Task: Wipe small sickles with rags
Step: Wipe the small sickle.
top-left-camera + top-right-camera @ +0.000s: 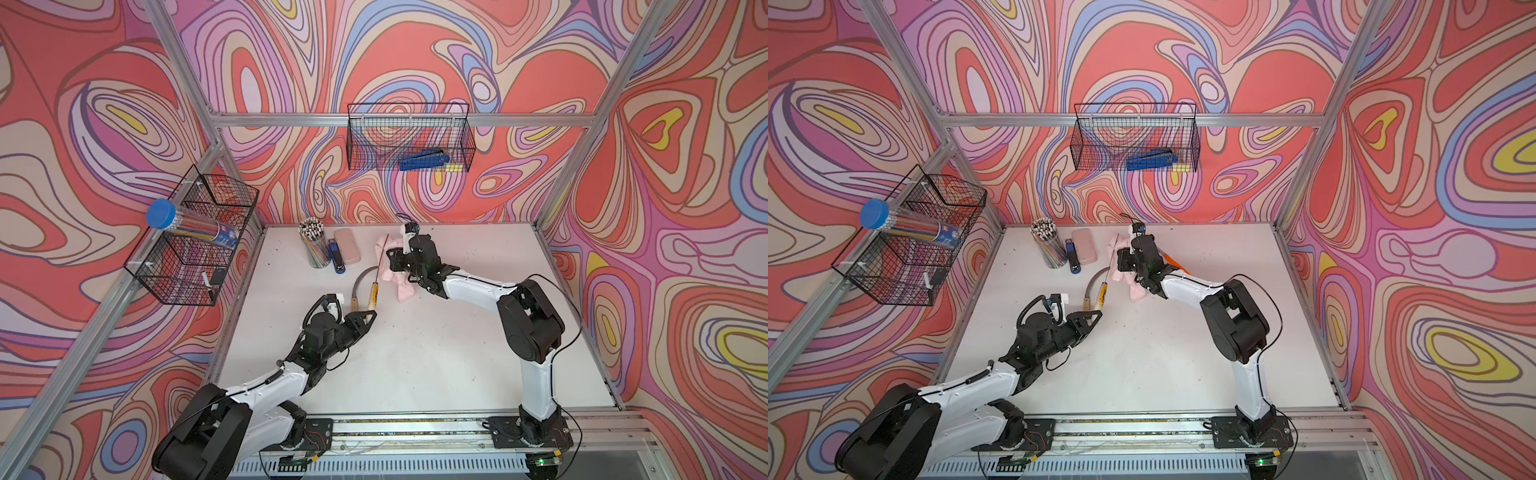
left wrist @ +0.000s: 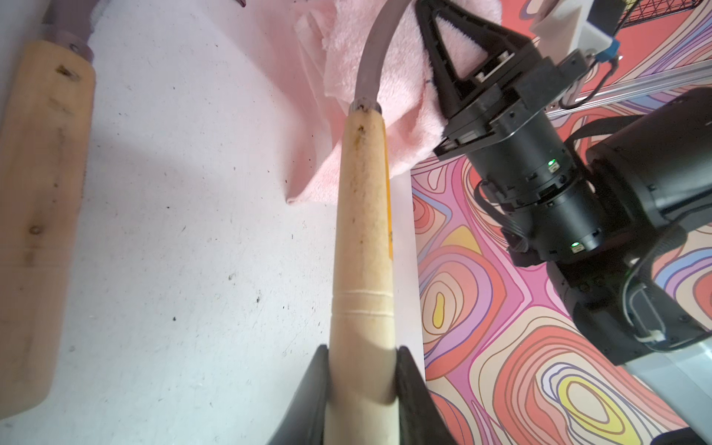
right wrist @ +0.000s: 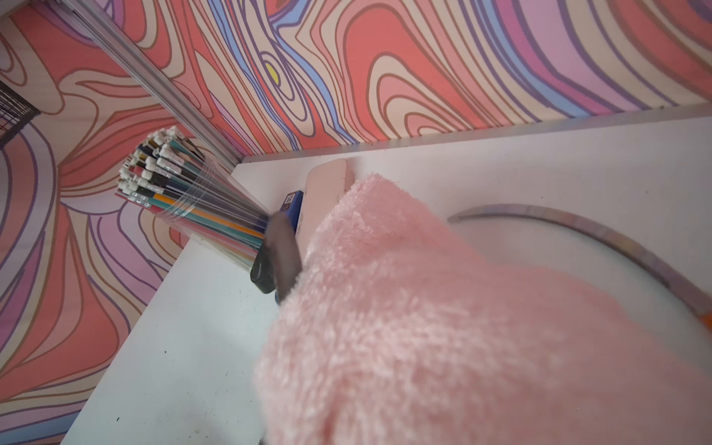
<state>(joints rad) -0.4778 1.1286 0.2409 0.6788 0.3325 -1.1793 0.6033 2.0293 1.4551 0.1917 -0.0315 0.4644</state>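
The jaws of the left gripper (image 2: 362, 356) are closed tight on the butt end of a wooden-handled sickle (image 2: 362, 215), holding it off the table (image 1: 457, 332) a little left of centre in both top views. Its blade points toward the upper part of the frame and shows there only as a thin edge-on line.

The jaws of the right gripper (image 1: 394, 261) are shut on the rag (image 2: 404, 115), a fluffy pale pink cloth bunched up against that blade just above the handle. The rest of the cloth hangs down to the right of the blade. In the right wrist view the rag fills the lower right of the frame and hides the jaws.

A second wooden-handled sickle (image 1: 360, 282) lies flat on the table just left of the held one, its handle near the left gripper. An orange-handled sickle (image 3: 601, 231) lies on the table under the right arm. In a top view only a strip of its orange handle shows.

At the upper left of the table stand a cup of pencils (image 1: 314, 245), a blue stapler (image 1: 337, 259) and a smooth pink case (image 1: 347, 245), close together.
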